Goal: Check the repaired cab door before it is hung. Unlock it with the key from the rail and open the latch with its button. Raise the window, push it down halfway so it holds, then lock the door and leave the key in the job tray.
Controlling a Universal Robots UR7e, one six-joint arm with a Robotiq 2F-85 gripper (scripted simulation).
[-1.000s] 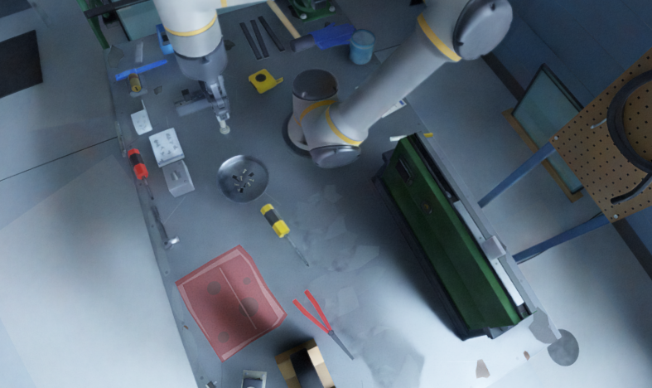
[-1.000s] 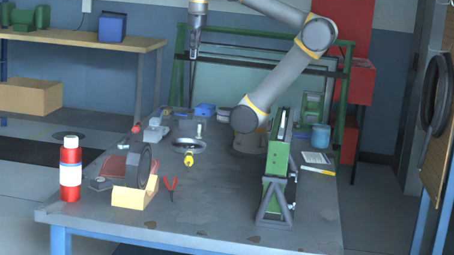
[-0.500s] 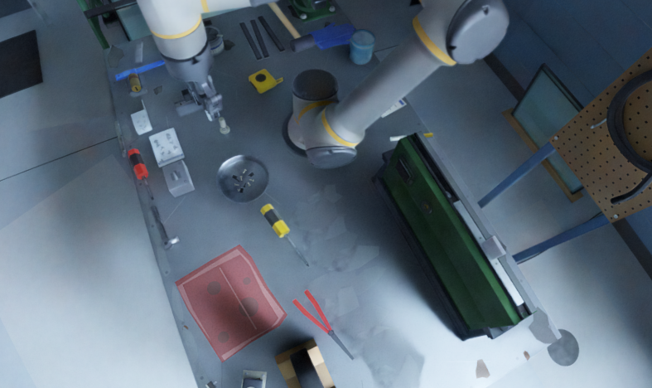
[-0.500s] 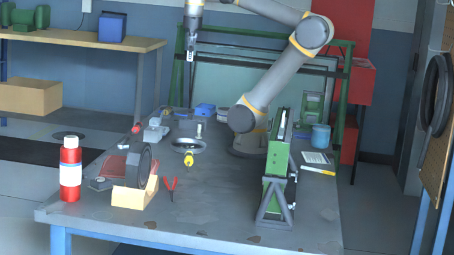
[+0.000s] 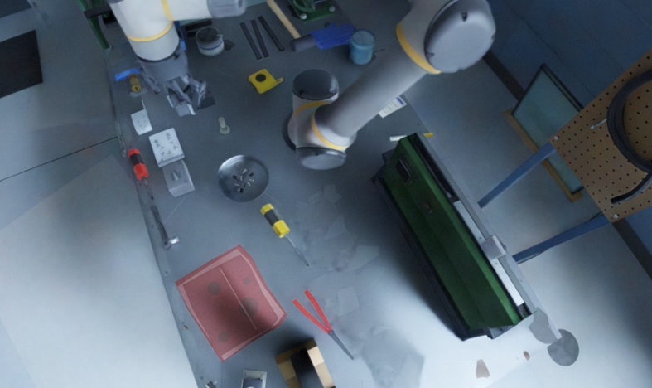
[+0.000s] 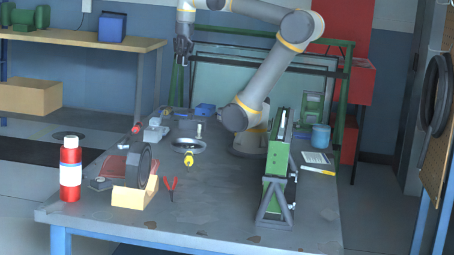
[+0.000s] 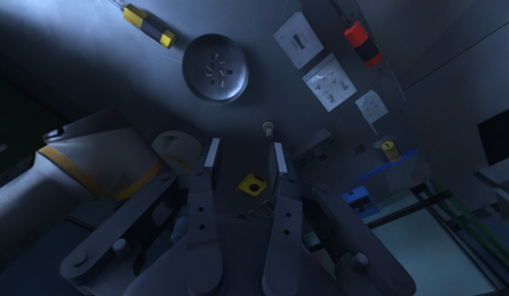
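The key with the yellow head sits at the blue rail in the bench's far left corner, far from the green cab door, which stands on edge in a stand on the right. High above the bench's far left part, near the key and rail, my gripper is open and holds nothing. The blue job tray lies at the bench's back. The door's lock and button are on its green face.
A round metal dish with screws lies mid-bench. A bolt stands near it. Grey plates, a red-handled tool, a yellow screwdriver, a red mat, pliers and a yellow tape measure lie around. A glass rack stands behind.
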